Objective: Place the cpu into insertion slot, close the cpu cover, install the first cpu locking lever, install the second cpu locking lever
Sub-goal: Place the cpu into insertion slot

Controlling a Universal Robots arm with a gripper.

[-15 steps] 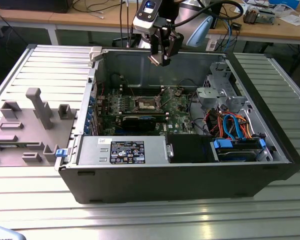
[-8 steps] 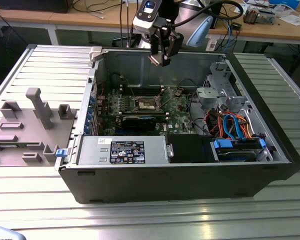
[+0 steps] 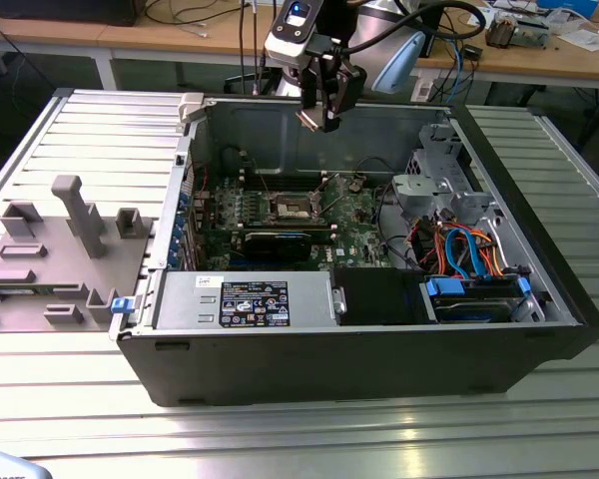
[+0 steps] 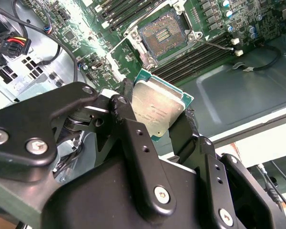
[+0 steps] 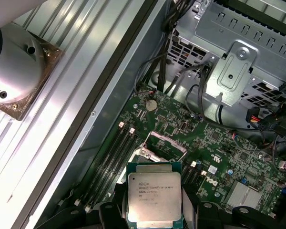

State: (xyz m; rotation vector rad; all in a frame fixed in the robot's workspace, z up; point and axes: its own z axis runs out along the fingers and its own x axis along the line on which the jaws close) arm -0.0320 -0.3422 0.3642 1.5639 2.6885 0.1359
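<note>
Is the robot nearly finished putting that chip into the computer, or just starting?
Early on. Nothing looks finished: the insertion slot on the green motherboard lies bare, with no chip in it. In hand: the gripper is shut on the cpu, held above the open computer case. Left: seating it, then the closing and locking steps.

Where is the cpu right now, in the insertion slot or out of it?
Out. The gripper holds the cpu above the motherboard, and the insertion slot shows bare contacts, nothing seated in it.

The arm (image 3: pixel 394 50) angles down; its end effector (image 3: pixel 322 118) points downward, fingers (image 4: pixel 126 119) clamped on the cpu (image 4: pixel 158 109).
</note>
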